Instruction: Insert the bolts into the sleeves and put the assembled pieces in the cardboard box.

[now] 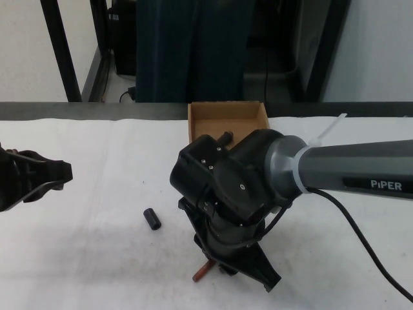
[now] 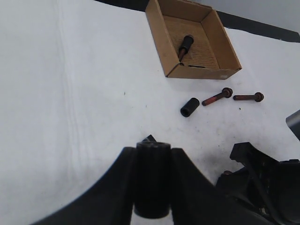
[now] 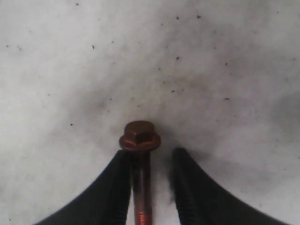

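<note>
While the left pincer (image 2: 152, 155) grips a short black cylindrical sleeve (image 2: 152, 187) above the white counter (image 2: 70, 93), the right pincer (image 3: 152, 157) straddles a copper-coloured hex-headed bolt (image 3: 140, 137) on the counter, its jaws narrow and not yet clamped. Likely next: close, lift and line the bolt up with the sleeve.

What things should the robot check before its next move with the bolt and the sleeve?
1. Sleeve gripped by the left jaws: ok, shut on it.
2. Bolt between the right jaws: ok, though they stand open, one side apart from it.
3. Bolt off the bench: not ok, it seems to lie there.
4. Bolt lined up with the held sleeve: not ok, left and right jaws are far apart.
5. Room in the cardboard box: ok, one assembled piece inside.
6. Held sleeve's hole clear: cannot tell.
</note>
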